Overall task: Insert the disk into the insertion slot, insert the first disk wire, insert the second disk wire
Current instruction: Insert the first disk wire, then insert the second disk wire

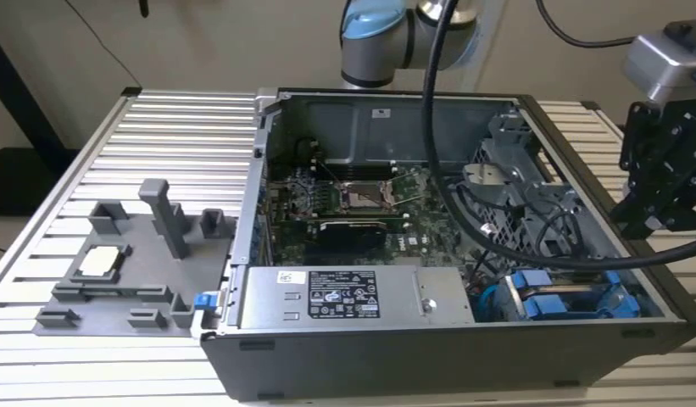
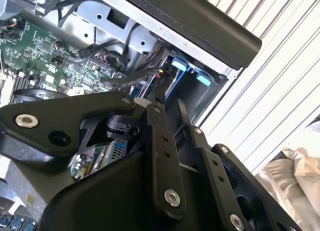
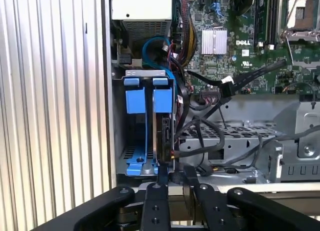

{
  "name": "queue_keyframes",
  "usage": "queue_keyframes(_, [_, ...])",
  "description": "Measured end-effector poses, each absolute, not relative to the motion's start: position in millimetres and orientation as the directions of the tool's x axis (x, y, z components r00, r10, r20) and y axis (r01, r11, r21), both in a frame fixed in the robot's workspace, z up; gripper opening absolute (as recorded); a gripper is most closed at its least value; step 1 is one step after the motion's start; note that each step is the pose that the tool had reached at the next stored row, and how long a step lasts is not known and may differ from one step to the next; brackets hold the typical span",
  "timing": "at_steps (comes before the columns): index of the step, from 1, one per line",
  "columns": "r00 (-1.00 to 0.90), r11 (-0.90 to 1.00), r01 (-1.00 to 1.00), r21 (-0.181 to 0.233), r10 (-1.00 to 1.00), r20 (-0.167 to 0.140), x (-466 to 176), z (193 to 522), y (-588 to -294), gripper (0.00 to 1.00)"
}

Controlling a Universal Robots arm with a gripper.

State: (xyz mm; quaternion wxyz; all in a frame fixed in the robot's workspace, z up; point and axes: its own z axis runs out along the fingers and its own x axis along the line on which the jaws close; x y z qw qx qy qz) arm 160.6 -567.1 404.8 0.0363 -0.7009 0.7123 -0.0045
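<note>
The tool (image 3: 176, 177) hangs over the open computer case (image 1: 348, 365) on the bench (image 1: 178, 127). It is partly open, and it grips nothing. Straight ahead of the tool, the disk (image 3: 163, 136) stands on edge in its blue carrier (image 3: 162, 100), down inside the insertion slot (image 3: 118, 131). It seems fully seated, though the edge-on view makes that hard to confirm. A tangle of black wires (image 3: 200, 141) lies just beside the disk, on the side of the tool toward the green circuit board (image 3: 230, 56). Judging by this, the work in hand is the wiring. To do it well, a wire's end should meet the disk squarely and go in along a straight line without twisting, with the neighbouring wires kept out of the way so none gets pinched
</note>
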Motion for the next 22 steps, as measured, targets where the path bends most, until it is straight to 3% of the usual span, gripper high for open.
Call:
queue_keyframes(7, [-0.015, 0.017, -0.998, -0.057, -0.999, -0.045, 161, 405, -565, 0.27])
queue_keyframes(22, [-0.015, 0.017, -0.998, -0.057, -0.999, -0.045, 154, 405, -520, 0.27])
